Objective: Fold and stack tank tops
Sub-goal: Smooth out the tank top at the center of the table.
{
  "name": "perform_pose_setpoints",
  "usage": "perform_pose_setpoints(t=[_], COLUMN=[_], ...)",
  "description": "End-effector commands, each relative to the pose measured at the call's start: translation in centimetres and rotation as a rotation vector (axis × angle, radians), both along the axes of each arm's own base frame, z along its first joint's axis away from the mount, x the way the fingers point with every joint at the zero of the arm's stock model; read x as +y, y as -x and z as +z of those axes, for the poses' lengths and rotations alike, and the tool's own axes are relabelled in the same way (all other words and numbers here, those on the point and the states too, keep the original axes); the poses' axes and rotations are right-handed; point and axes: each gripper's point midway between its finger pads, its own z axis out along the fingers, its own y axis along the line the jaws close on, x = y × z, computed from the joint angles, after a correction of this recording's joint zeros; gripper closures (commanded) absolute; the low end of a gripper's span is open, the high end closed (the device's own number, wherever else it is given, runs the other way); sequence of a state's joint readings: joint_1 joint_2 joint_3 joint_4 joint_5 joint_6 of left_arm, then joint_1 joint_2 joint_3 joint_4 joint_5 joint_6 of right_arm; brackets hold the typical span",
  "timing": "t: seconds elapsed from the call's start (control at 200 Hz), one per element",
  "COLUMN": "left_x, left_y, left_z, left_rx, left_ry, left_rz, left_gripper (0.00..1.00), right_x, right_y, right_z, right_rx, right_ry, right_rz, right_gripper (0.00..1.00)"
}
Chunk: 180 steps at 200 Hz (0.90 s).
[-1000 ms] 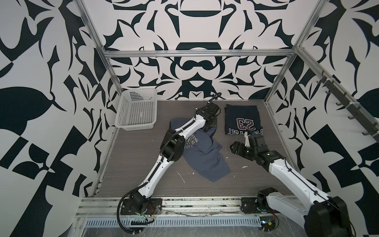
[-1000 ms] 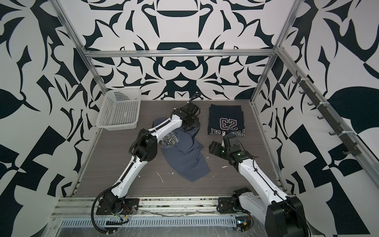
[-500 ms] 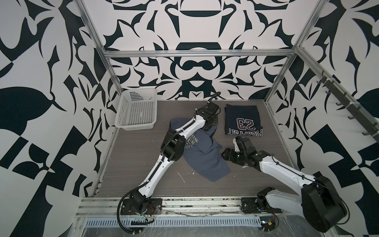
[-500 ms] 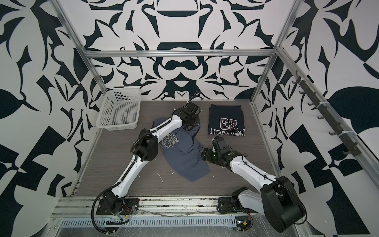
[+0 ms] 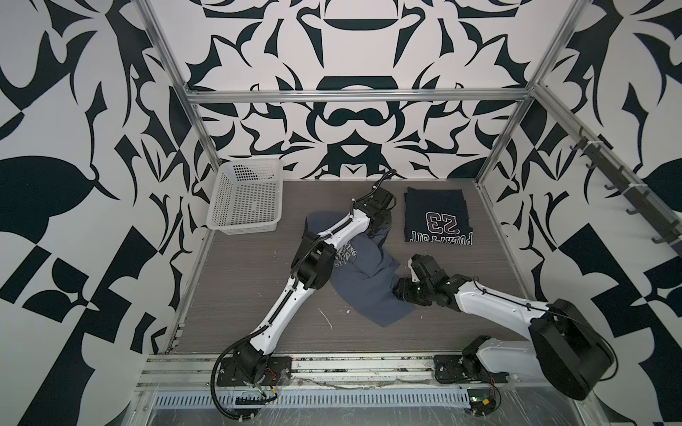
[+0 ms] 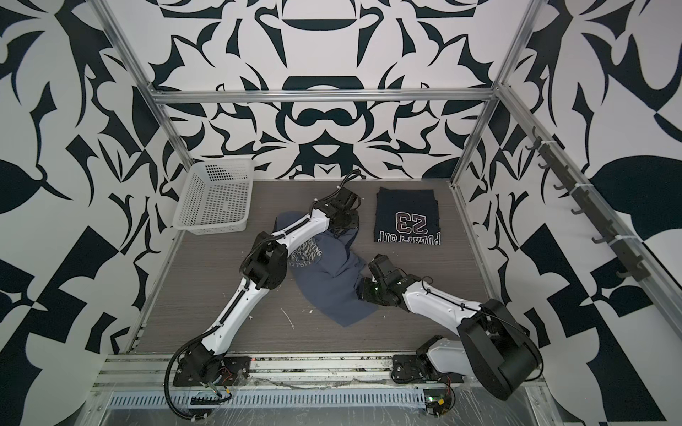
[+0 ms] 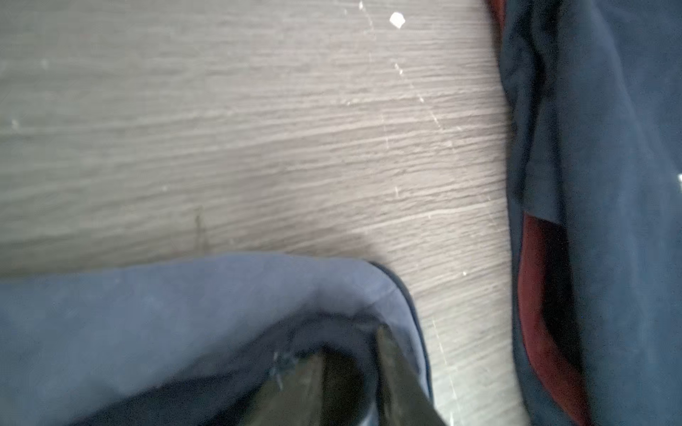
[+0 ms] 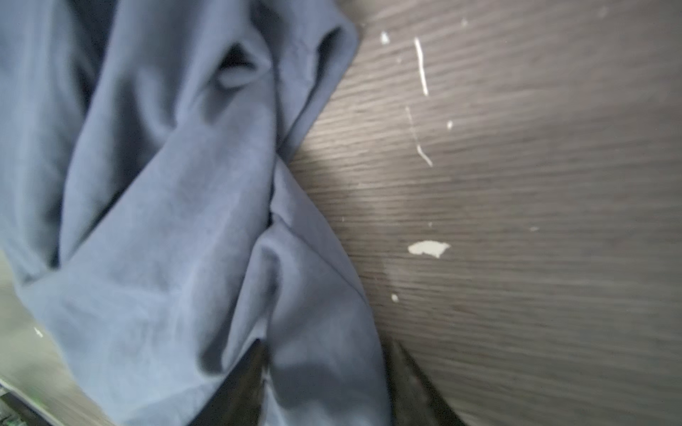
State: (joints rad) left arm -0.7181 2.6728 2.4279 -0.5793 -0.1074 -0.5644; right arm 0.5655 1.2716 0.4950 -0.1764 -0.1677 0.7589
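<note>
The grey-blue tank top (image 5: 369,280) lies crumpled across the middle of the surface (image 5: 240,295), not yet folded, its white graphic partly hidden under the left arm. Over the last second the right arm has swung in from open surface near the folded top and dropped low against this top's right-hand edge. The left arm has stayed at the far end by the dark-trimmed strap. Both claws have been narrowing.

In the right wrist view the right claw (image 8: 324,376) has a fold of cloth between its fingers (image 8: 417,391). In the left wrist view the left claw (image 7: 347,369) sits close-set with the trimmed edge curled around it. Whether either pinch is complete I cannot tell. It looks like a two-point grasp being set up, probably to lift and spread the top flat before folding.

The cloth is thin, matte jersey, limp and full of soft ridges. Far right on the surface, well apart, the navy "23" tank top (image 5: 437,217) lies as a neat flat rectangle with maroon trim, so half the folding seems done. The white perforated plastic basket (image 5: 243,225) stands at the far left. The surface is grey wood-grain flecked with white chips.
</note>
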Motion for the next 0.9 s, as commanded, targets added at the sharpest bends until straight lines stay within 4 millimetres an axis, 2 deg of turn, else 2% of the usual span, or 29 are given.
perform_pose_setpoints(t=[0.0, 0.07, 0.13, 0.175, 0.275, 0.395, 0.44, 0.52, 0.56, 0.6, 0.685, 0.745, 0.82, 0.845, 0.865, 0.895], left_x=[0.2, 0.2, 0.4, 0.7, 3.0, 9.1, 11.8, 16.7, 19.0, 21.1, 25.7, 28.8, 31.7, 32.2, 32.9, 33.5], left_y=[-0.5, -0.6, -1.0, -1.3, -2.5, -3.2, -3.1, -1.5, -0.3, 1.2, 4.5, 6.9, 9.6, 10.3, 11.5, 12.6], left_z=[0.4, 2.3, 5.1, 7.9, 16.0, 26.6, 30.3, 36.7, 39.0, 40.6, 41.9, 40.5, 35.8, 33.3, 32.7, 29.7], left_rx=[0.002, -0.015, -0.046, -0.079, -0.175, -0.298, -0.343, -0.434, -0.476, -0.513, -0.568, -0.575, -0.525, -0.485, -0.482, -0.427], left_ry=[0.014, 0.035, 0.06, 0.09, 0.161, 0.26, 0.299, 0.332, 0.333, 0.325, 0.308, 0.297, 0.272, 0.261, 0.271, 0.265], left_rz=[0.016, 0.023, 0.033, 0.038, 0.066, 0.124, 0.14, 0.169, 0.18, 0.193, 0.257, 0.316, 0.392, 0.412, 0.428, 0.456], left_gripper=[0.85, 0.93, 0.98, 1.0, 1.0, 1.0, 1.0, 1.0, 1.0, 1.0, 1.0, 1.0, 1.0, 1.0, 1.0, 1.0], right_x=[-0.1, -0.7, -1.6, -2.1, -4.1, -7.5, -9.9, -13.0, -14.2, -14.6, -15.5, -15.6, -14.5, -14.0, -13.6, -12.9], right_y=[-0.4, -0.6, -0.9, -1.3, -2.6, -5.1, -6.5, -8.0, -8.3, -8.6, -8.1, -7.5, -6.5, -5.9, -5.5, -4.9], right_z=[0.3, 0.8, 1.6, 2.6, 5.7, 10.2, 12.5, 16.5, 18.5, 20.3, 22.6, 22.4, 19.9, 18.6, 17.6, 15.9], right_rx=[-0.019, -0.034, -0.061, -0.088, -0.168, -0.249, -0.288, -0.35, -0.376, -0.424, -0.471, -0.46, -0.393, -0.359, -0.331, -0.291], right_ry=[0.019, 0.054, 0.107, 0.136, 0.247, 0.339, 0.385, 0.4, 0.385, 0.366, 0.388, 0.391, 0.337, 0.31, 0.289, 0.256], right_rz=[-0.01, -0.015, -0.024, -0.028, -0.04, -0.09, -0.148, -0.229, -0.289, -0.308, -0.345, -0.342, -0.305, -0.288, -0.277, -0.26], right_gripper=[0.64, 0.79, 0.92, 1.0, 1.0, 1.0, 1.0, 1.0, 1.0, 1.0, 1.0, 1.0, 1.0, 1.0, 1.0, 1.0])
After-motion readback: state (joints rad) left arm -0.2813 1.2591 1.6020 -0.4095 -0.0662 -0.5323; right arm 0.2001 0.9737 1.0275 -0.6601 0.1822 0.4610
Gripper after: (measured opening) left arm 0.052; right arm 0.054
